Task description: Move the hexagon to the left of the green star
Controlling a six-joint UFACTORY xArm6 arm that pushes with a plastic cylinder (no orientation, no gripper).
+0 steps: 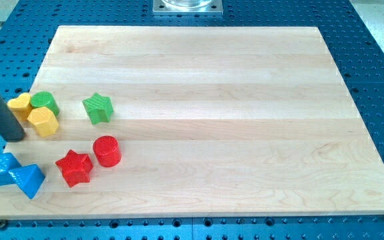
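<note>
The yellow hexagon lies near the board's left edge, touching a green round block above it and a yellow heart-shaped block at its upper left. The green star lies to the right of this cluster, with a gap between it and the hexagon. My rod comes down at the view's far left, and my tip rests just left of the hexagon, at the board's left edge.
A red star and a red cylinder lie below the green star. Two blue blocks sit at the board's bottom-left corner. A metal mount shows at the view's top.
</note>
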